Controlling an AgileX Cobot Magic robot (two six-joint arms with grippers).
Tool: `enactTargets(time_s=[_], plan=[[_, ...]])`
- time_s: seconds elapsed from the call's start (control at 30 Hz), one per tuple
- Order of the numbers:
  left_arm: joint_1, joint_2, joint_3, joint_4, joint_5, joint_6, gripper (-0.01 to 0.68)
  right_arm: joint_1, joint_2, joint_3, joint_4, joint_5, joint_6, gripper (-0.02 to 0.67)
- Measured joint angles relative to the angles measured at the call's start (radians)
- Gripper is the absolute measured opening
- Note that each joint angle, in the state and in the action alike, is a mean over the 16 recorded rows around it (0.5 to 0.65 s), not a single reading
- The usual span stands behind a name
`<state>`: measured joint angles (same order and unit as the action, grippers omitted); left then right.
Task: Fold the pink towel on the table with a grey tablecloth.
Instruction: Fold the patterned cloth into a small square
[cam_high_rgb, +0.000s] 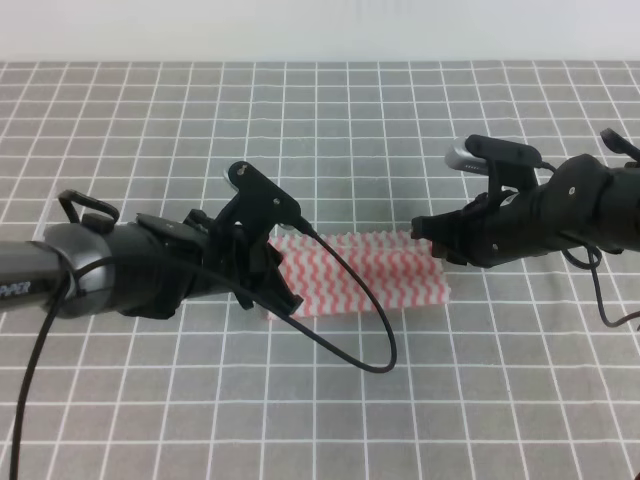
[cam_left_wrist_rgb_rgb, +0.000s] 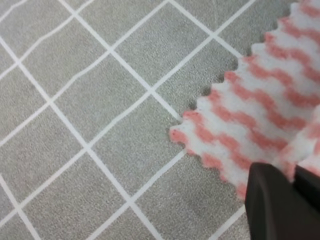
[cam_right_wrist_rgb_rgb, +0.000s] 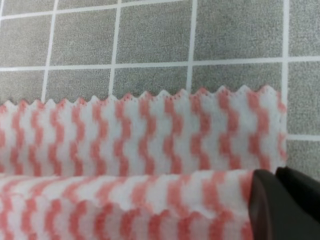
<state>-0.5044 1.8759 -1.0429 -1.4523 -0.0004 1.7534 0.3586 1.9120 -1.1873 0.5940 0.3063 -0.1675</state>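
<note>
Both pincers seem to pinch the pink towel (cam_high_rgb: 365, 272). Left pincer (cam_high_rgb: 272, 282) grips the towel's 9 o'clock end, and right pincer (cam_high_rgb: 432, 240) grips the 3 o'clock end, each looking clamped on a lifted edge. Between them the towel lies long from side to side on the grey counter (cam_high_rgb: 320, 420). Farther back, its zigzag edge rests flat. Dark arms hide both corners, so the fingertips are hard to see.
</note>
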Motion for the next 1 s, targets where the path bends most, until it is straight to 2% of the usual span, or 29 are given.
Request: enactTargets(time_s=[0.13,0.37,0.57,0.77,1.0], plan=[[0.000,0.000,-0.003,-0.009,-0.006,0.001,0.121,0.000,-0.001,0.000,0.001,0.000,0.000,-0.015],[0.000,-0.023,-0.021,-0.049,-0.044,0.001,0.303,0.000,-0.001,0.000,0.003,0.000,0.000,-0.015],[0.000,-0.073,-0.042,-0.091,-0.095,-0.001,0.406,0.000,-0.001,0.000,0.003,0.000,0.000,-0.015],[0.000,-0.124,-0.055,-0.149,-0.108,-0.003,0.395,0.000,-0.001,0.000,0.006,0.000,0.000,-0.015],[0.000,-0.136,-0.047,-0.211,-0.021,-0.004,0.316,0.000,0.000,0.000,0.009,0.000,0.000,-0.015]])
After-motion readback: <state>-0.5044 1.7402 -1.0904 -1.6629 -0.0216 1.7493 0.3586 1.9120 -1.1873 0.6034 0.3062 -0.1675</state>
